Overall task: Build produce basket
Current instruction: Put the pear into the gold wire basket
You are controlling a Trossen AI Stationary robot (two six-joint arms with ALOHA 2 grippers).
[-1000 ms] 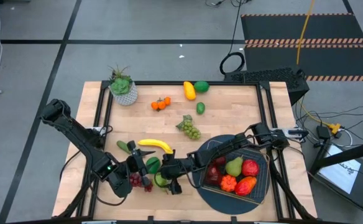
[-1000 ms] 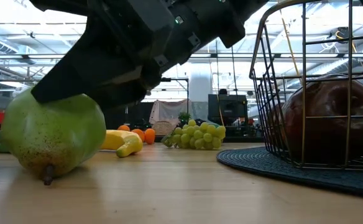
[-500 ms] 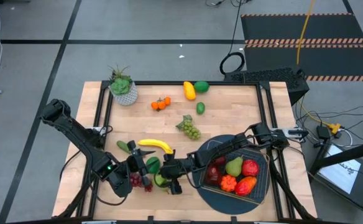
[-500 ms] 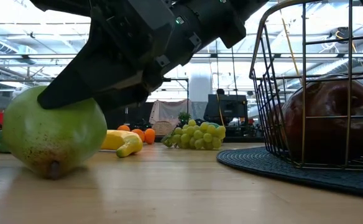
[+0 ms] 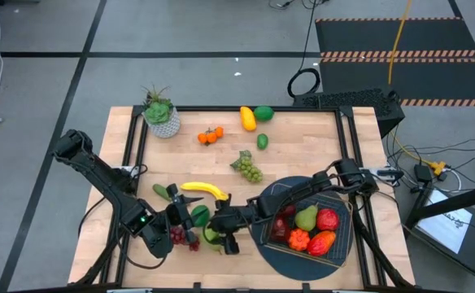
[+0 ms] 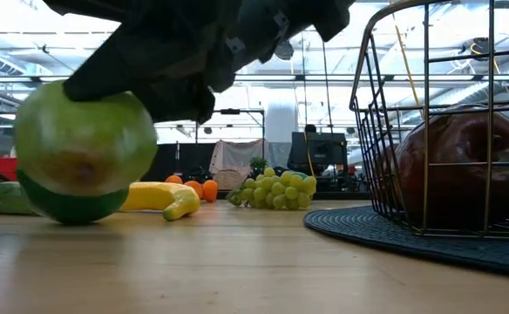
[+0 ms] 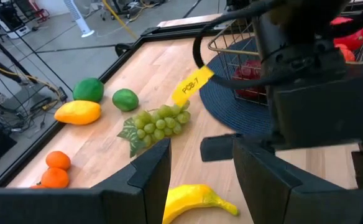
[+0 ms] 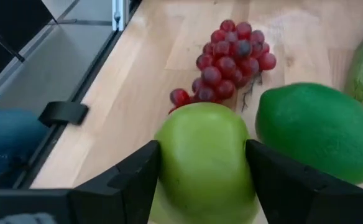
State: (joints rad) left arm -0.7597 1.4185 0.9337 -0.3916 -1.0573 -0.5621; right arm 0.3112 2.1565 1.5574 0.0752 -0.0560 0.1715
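Observation:
My right gripper (image 5: pixel 214 233) is shut on a green pear (image 8: pixel 203 162), which in the low view hangs just above the table (image 6: pixel 84 144). Beside it lie a dark green fruit (image 8: pixel 315 130) and purple grapes (image 8: pixel 228 56). The wire basket (image 5: pixel 335 213) stands on a round dark mat (image 5: pixel 282 260) at the near right. It holds a red apple, a pear and other red and orange produce. My left gripper (image 7: pixel 200 168) hovers open near the banana (image 5: pixel 203 190), with nothing between its fingers. My right gripper pinches the pear's wide body (image 8: pixel 169 155) between its two fingers (image 8: pixel 125 180), one on each side. The fingers come from the table's right, slanting down. The pear is lifted clear of the table.
Green grapes (image 5: pixel 248 168), oranges (image 5: pixel 210 136), a yellow fruit (image 5: pixel 247 119), two green fruits (image 5: pixel 263 113) and a cucumber (image 5: pixel 162 192) lie scattered on the table. A potted plant (image 5: pixel 161 114) stands at the far left corner. Bare wood lies between the grapes and the basket.
My right gripper has risen with the green pear. The pear lay on the table with its stem low and now hangs clear of it, turned so that one end faces the near edge.

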